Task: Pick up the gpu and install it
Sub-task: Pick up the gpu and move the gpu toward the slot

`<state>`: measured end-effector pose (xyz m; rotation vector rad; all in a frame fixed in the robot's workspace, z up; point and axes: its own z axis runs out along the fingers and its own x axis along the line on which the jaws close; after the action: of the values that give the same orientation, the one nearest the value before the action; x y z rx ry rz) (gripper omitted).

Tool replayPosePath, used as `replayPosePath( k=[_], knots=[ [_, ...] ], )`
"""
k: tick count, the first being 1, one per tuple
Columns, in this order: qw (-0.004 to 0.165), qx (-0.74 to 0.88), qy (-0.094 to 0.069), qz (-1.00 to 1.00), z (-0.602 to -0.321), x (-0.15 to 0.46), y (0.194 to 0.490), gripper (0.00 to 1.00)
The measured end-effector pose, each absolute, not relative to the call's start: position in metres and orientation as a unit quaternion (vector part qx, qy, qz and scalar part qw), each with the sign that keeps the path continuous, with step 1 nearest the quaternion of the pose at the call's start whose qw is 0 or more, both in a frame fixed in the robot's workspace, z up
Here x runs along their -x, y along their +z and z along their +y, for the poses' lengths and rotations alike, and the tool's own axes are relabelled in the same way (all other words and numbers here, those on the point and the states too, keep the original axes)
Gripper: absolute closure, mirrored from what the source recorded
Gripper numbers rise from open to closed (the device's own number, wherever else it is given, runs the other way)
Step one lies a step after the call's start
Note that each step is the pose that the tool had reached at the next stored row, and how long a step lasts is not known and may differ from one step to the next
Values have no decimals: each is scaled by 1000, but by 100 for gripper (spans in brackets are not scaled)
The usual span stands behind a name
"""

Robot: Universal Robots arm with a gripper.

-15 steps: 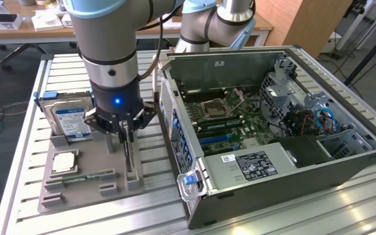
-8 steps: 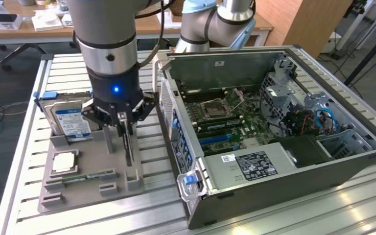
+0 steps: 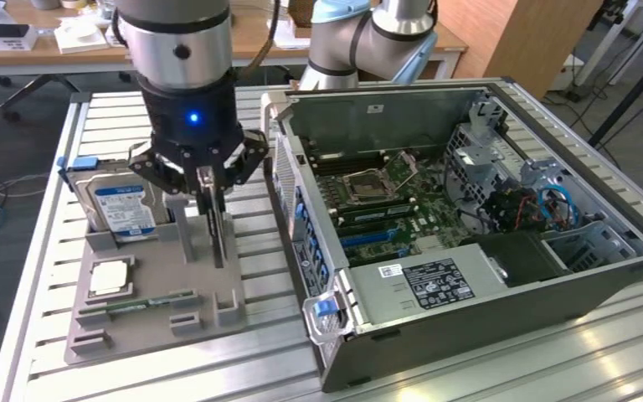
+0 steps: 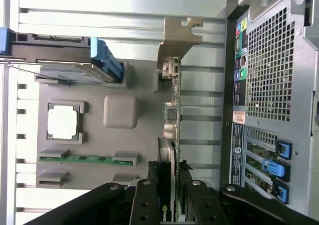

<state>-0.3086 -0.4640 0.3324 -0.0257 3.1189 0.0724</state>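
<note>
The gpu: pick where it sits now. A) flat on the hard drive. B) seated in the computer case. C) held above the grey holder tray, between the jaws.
C: the gpu is held above the grey holder tray, jaws on either side.

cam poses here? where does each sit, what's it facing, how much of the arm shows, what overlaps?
Exterior view: off the arm, raised, looking down on the table, parts tray and open PC case; shows the arm's end and hand.
Wrist view: on the wrist, looking down along the gpu held above the tray; shows the hand's fingers clamping it.
Shared: gpu, tray, hard drive, PC case.
</note>
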Motion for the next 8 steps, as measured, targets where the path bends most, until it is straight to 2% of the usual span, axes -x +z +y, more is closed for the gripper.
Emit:
replayPosePath(
  k=[8],
  knots=[
    [11,9,23,1000,-464,309,369,74]
  ],
)
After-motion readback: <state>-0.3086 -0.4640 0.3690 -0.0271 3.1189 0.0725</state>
